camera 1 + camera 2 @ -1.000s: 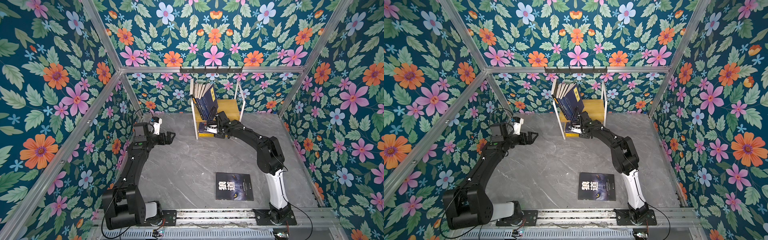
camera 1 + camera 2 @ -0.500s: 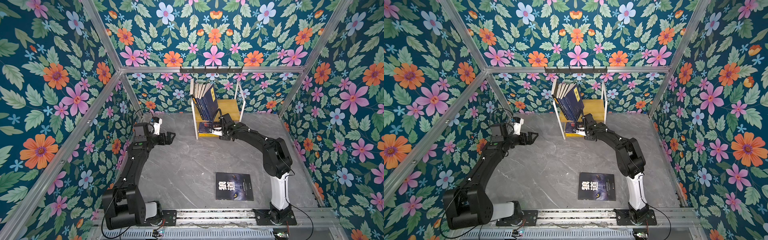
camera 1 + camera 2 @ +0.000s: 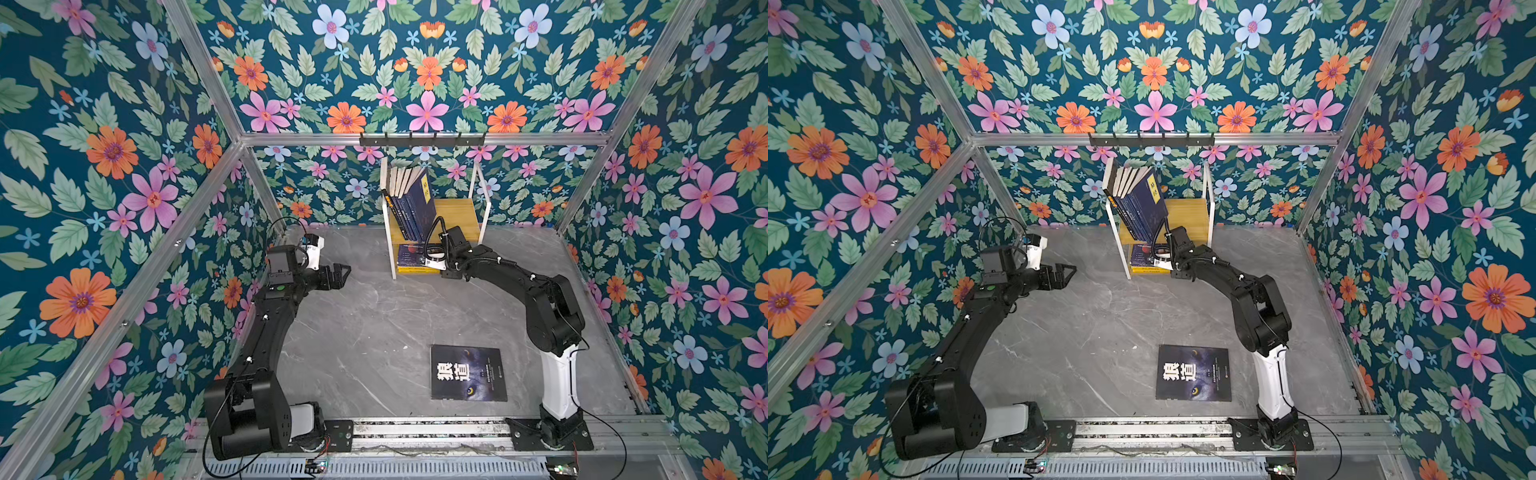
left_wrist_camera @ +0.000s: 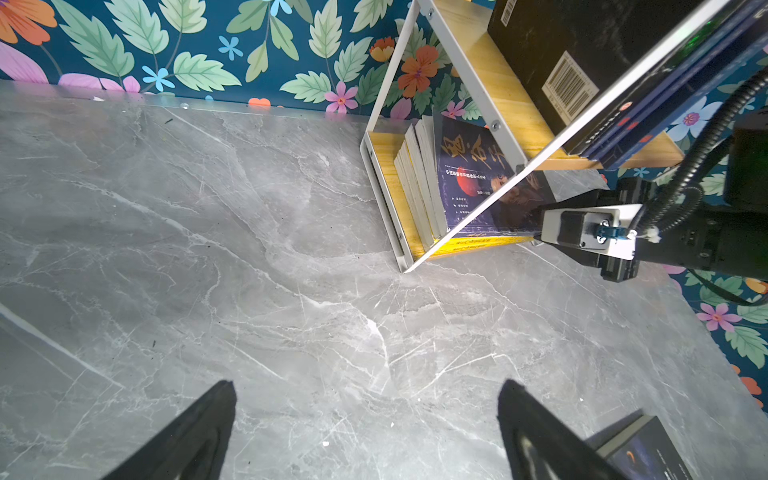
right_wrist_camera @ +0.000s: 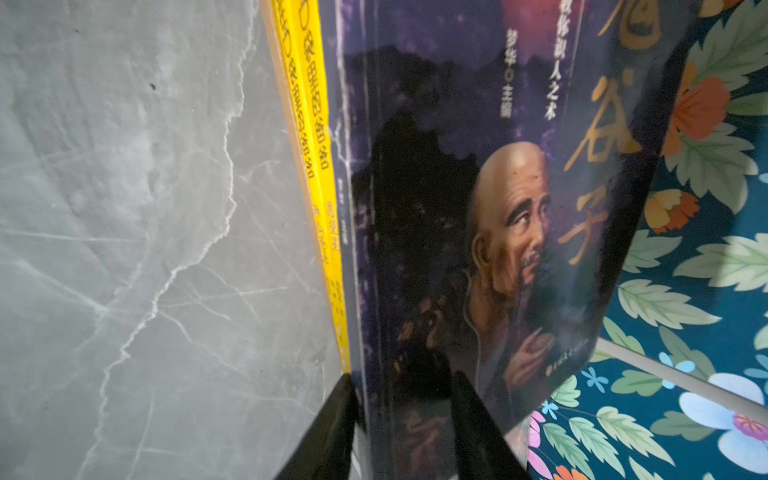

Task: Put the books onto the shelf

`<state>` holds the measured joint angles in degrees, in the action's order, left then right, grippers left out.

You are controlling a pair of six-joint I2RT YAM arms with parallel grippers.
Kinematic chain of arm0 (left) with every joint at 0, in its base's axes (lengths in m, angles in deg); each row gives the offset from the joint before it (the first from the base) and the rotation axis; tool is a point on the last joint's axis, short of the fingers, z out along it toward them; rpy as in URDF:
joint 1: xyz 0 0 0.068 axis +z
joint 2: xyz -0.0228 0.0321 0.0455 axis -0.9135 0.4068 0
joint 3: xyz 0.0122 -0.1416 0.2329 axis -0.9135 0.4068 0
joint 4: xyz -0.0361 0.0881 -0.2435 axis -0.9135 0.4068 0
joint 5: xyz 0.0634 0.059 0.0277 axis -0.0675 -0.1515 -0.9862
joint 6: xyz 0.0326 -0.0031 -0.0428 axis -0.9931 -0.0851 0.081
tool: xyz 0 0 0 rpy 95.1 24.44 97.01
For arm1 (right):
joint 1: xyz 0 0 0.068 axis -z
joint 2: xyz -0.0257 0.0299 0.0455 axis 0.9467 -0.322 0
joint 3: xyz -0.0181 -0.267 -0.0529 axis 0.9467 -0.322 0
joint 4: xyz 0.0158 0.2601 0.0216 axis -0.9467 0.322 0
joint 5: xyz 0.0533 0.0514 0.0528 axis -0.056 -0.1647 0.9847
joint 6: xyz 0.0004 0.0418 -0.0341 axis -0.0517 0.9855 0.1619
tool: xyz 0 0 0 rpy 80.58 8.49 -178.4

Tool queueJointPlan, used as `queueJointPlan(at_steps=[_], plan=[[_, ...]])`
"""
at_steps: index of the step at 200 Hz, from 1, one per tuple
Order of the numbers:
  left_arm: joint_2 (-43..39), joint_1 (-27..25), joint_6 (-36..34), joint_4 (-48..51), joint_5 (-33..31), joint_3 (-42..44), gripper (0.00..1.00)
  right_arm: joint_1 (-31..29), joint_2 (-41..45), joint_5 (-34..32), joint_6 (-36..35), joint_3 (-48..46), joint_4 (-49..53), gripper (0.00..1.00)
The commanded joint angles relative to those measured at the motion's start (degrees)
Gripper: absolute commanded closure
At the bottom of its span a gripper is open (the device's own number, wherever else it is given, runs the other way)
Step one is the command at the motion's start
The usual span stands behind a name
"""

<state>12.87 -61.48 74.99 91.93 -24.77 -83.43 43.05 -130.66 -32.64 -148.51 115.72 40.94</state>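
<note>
The books are in three places. A row of navy books (image 3: 409, 210) (image 3: 1140, 210) stands on the upper board of the shelf (image 3: 483, 208) (image 3: 1211, 208), leaning toward its left end; the outermost one shows a yellow label. On the lower board a few books lie flat in a stack, with a dark portrait book (image 5: 498, 208) (image 4: 469, 174) on top of yellow books (image 5: 307, 104). A black wolf-eye book (image 3: 468, 372) (image 3: 1193, 372) lies flat, cover up, on the table (image 3: 374, 324) near the front, well apart from the shelf.

The right claw (image 5: 403, 378) (image 3: 430, 259) reaches into the lower tier from the shelf's open side. In the right wrist view its two fingers sit either side of the portrait book's near edge, one by the spine and one over the cover. I cannot tell whether they already pinch it.

The left claw (image 4: 365, 390) (image 3: 341, 277) (image 3: 1065, 274) hangs over bare grey table to the left of the shelf, spread wide and holding nothing.

The shelf stands against the back floral wall, below a black hook rail (image 3: 422, 139).
</note>
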Motion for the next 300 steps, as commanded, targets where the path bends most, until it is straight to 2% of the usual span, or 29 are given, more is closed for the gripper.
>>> queueJointPlan(at_steps=[1,48,109,149,189,216,256,276,300], plan=[[-0.05,0.06,-0.47,-0.79,-0.04,-0.07,0.00,-0.03,-0.28,0.42,-0.61,0.58,-1.76,0.64],[0.03,0.13,-0.46,-1.03,0.05,-0.03,0.00,0.38,-1.26,-0.19,-0.39,2.01,-1.68,0.70],[-0.14,0.02,-0.37,-0.90,0.22,-0.09,0.00,0.35,-0.01,0.48,-0.40,0.91,-1.07,0.70],[-0.22,0.09,-0.05,-1.60,1.54,0.40,0.00,0.32,6.10,3.96,4.66,-1.97,0.96,0.51],[0.12,-0.17,2.55,-4.52,5.24,2.41,0.03,0.15,15.71,6.65,19.37,-7.55,5.76,0.45],[0.54,-1.21,3.24,-5.33,5.39,3.19,0.05,-0.57,22.53,5.35,35.09,-12.50,7.91,0.40],[0.73,-2.46,5.51,-6.95,5.85,4.44,0.04,-2.75,37.43,9.33,56.62,-25.74,7.12,0.34],[0.99,-3.02,5.60,-7.11,5.83,4.79,0.03,-2.81,44.98,9.34,68.38,-33.29,5.02,0.25],[1.17,-3.02,5.38,-6.78,5.56,4.91,0.01,-2.81,52.90,9.62,79.31,-41.78,4.47,0.14]])
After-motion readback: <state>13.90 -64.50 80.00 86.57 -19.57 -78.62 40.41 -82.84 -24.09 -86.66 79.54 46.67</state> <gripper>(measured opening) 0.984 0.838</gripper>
